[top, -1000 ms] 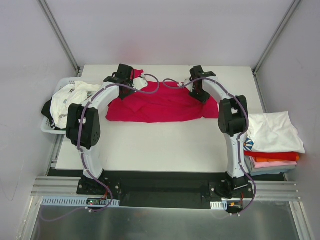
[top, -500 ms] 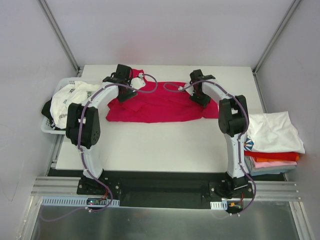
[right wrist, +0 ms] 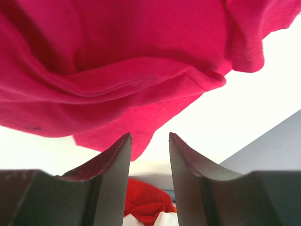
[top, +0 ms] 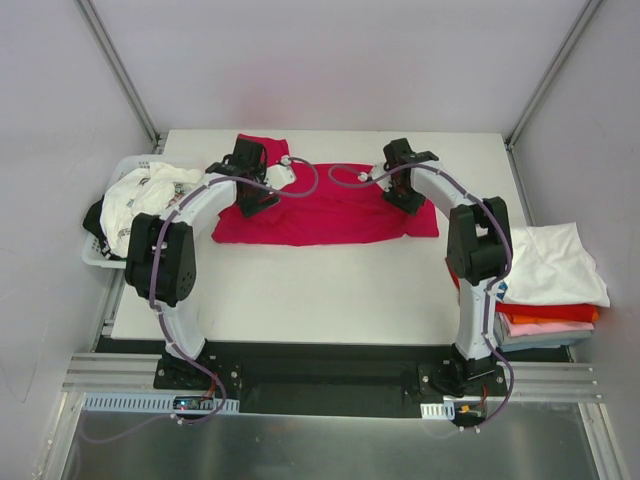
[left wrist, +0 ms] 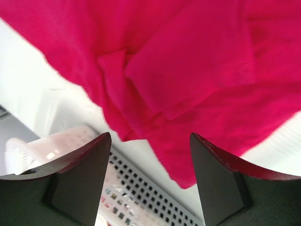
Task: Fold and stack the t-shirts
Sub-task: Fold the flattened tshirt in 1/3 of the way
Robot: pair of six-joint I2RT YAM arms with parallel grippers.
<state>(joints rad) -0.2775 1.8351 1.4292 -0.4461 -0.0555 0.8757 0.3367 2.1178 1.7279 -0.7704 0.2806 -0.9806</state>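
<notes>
A crimson-magenta t-shirt lies spread across the far middle of the white table, creased and partly folded over itself. My left gripper hovers over its left end. In the left wrist view the left gripper is open, with the shirt below and nothing between the fingers. My right gripper is over the shirt's right end. In the right wrist view the right gripper stands open, with the shirt's corner just past the tips. Folded t-shirts are stacked at the right, a white one on top.
A white plastic basket at the table's left edge holds white printed t-shirts and a dark one. Its perforated wall shows under my left gripper. Grey walls and metal posts close in the table's far side and both sides.
My left gripper has opened and let go of the shirt's left end, which now lies on the table. The right arm has shifted slightly right.
</notes>
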